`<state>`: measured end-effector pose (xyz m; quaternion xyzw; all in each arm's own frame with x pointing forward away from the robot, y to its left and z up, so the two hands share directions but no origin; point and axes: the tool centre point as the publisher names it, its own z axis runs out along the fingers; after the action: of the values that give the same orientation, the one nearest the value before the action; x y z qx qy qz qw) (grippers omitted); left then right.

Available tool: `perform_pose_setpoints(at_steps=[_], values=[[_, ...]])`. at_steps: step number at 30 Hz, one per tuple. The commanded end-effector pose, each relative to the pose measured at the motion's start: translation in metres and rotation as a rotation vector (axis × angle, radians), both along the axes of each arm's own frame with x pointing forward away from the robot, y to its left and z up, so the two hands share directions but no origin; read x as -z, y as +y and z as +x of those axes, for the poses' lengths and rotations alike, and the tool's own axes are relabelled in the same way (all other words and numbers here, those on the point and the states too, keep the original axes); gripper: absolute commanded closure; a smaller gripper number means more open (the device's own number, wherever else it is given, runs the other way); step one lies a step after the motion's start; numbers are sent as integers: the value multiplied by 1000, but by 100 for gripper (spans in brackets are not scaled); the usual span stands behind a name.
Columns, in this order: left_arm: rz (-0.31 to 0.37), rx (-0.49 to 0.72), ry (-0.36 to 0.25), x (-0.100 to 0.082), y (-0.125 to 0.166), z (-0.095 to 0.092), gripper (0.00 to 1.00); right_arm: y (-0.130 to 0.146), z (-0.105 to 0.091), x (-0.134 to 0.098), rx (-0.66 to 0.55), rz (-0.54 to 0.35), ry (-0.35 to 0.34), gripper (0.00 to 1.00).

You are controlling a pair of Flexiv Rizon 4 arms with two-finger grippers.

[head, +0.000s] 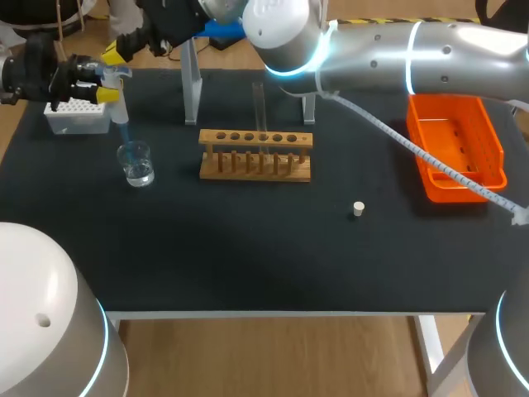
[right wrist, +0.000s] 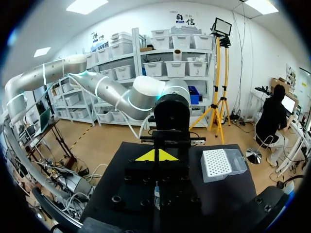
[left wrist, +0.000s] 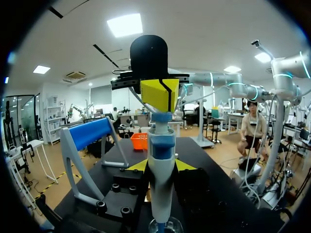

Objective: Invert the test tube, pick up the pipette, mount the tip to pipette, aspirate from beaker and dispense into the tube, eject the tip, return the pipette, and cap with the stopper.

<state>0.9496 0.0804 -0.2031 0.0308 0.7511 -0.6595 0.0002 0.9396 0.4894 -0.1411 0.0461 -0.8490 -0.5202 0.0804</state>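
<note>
My left gripper (head: 106, 85) is shut on the white and blue pipette (head: 118, 99) at the table's far left, and holds it upright. In the left wrist view the pipette (left wrist: 161, 165) stands between the yellow fingertips (left wrist: 137, 166). Its blue tip (head: 125, 131) points down into the glass beaker (head: 135, 164) of clear liquid. My right arm reaches across from the right, and its gripper (head: 115, 53) is shut and sits on the pipette's top end (left wrist: 160, 116). A clear test tube (head: 258, 106) stands upright in the wooden rack (head: 256, 154). The white stopper (head: 358, 208) lies on the mat, right of the rack.
The white tip box (head: 78, 116) sits just behind the beaker, beside my left gripper. A pipette stand (head: 192, 83) rises behind the rack. An orange bin (head: 456, 147) lies at the right side. The mat's front half is bare apart from the stopper.
</note>
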Motion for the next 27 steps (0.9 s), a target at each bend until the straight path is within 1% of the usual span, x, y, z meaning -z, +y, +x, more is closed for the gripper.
perform_pose_setpoints(at_steps=[1,22,27], values=[[-1,5,0,-4,1,2,100,0,0,6,-5,-7,5,100],[-1,5,0,-4,1,2,100,0,-1,15,-13,-30,21,100],[-1,5,0,-4,1,2,100,1,-1,2,-21,-9,7,100]])
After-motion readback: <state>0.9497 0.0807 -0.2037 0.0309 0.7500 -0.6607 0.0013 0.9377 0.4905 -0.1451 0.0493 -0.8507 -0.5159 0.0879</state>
